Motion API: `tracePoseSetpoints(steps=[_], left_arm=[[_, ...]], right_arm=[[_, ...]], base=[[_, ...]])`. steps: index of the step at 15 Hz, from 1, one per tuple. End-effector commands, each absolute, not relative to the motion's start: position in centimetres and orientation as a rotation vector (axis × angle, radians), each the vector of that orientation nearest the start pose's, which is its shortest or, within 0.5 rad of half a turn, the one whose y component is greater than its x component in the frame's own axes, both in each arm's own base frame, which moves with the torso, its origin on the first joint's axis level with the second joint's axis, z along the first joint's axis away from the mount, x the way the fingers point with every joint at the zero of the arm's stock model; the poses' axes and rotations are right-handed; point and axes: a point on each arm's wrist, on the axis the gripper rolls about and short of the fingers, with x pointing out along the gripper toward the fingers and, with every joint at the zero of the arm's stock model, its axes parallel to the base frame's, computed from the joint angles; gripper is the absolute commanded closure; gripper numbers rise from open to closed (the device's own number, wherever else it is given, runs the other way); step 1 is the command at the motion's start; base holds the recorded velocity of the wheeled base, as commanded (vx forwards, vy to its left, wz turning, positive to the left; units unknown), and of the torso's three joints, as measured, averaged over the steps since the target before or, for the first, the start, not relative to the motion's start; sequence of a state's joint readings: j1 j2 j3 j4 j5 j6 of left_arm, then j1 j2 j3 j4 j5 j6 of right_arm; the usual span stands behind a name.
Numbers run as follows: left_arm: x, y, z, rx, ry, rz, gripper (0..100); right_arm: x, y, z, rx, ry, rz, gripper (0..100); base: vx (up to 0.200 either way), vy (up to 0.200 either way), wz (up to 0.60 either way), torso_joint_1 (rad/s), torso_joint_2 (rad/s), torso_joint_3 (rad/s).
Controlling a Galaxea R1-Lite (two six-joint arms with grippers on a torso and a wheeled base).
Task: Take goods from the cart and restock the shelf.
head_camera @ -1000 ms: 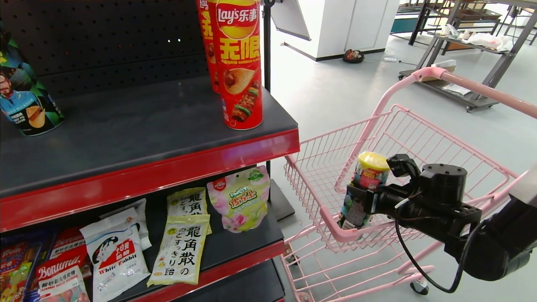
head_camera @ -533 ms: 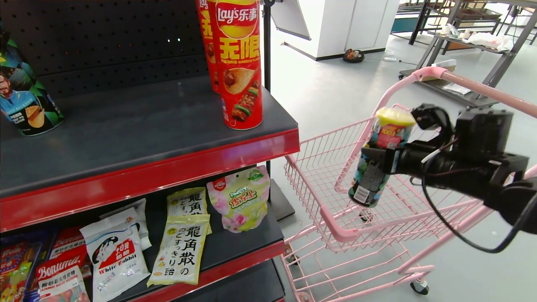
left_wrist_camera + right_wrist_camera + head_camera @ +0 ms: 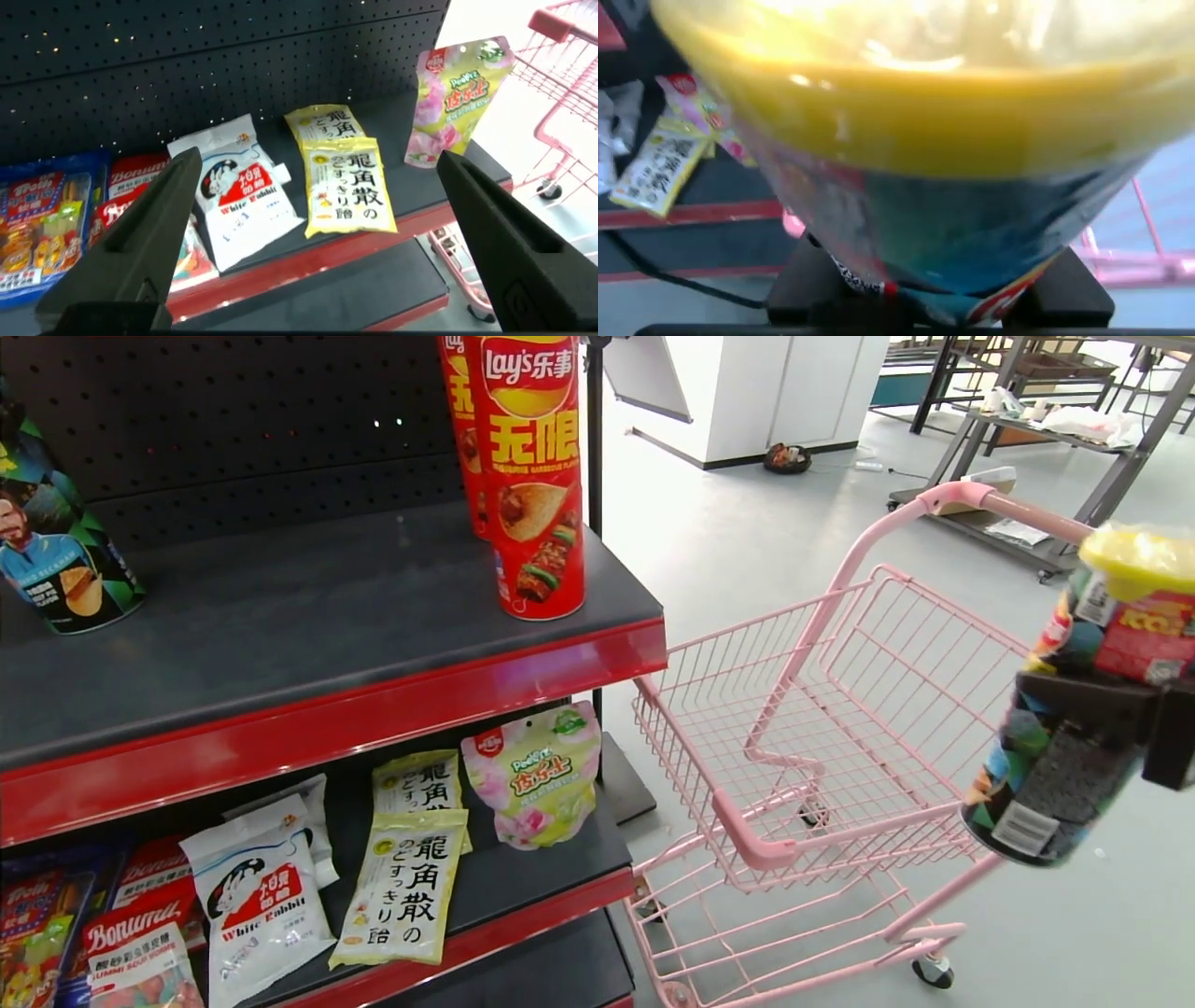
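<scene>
Grey floor; pink cart [image 3: 747,845] beside shelf [image 3: 280,616] with red canisters [image 3: 537,504]; right tool [image 3: 1088,709] grips yellow-lidded can [image 3: 1120,616]; left tool [image 3: 318,159] gapes.

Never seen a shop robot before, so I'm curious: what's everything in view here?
Shelf: one, black, red-edged, left.
Chip cans: two, red, upper shelf, right end.
Dark can: one, green-black, upper shelf, left end.
Yellow pouches: two, lower shelf.
Pink pouch: one, lower shelf, right end.
White bag: at least one, lower shelf.
Red bags: count unclear, lower shelf, far left.
Cart: one, pink, right of shelf.
Lidded can: one, yellow lid, held beside cart.
Right end effector: shut on lidded can.
Left end effector: open, facing lower shelf.
</scene>
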State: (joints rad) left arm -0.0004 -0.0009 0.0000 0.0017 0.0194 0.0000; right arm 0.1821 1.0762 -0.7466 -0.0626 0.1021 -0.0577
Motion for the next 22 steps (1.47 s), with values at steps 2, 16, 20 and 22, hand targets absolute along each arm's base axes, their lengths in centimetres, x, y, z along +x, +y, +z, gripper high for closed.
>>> tracePoseSetpoints(steps=[2,16,20,22], left_arm=[[-2.28,0.05,7.53,0.000,0.002,0.018,0],[-2.28,0.04,7.53,0.000,0.002,0.020,0],[-2.28,0.04,7.53,0.000,0.002,0.020,0],[-2.28,0.04,7.53,0.000,0.002,0.020,0]], right_arm=[[9.21,1.33,24.00,-0.072,0.192,0.218,100],[9.92,0.47,23.23,-0.133,0.233,0.138,100],[10.02,0.50,23.04,-0.136,0.244,0.143,100],[10.13,0.50,23.10,-0.136,0.244,0.143,100]], base=[[-0.200,0.000,0.00,0.002,0.00,0.007],[-0.043,0.000,0.00,0.060,-0.19,-0.138],[0.000,0.000,0.00,0.192,-0.55,-0.370],[0.000,0.000,0.00,0.212,-0.60,-0.376]])
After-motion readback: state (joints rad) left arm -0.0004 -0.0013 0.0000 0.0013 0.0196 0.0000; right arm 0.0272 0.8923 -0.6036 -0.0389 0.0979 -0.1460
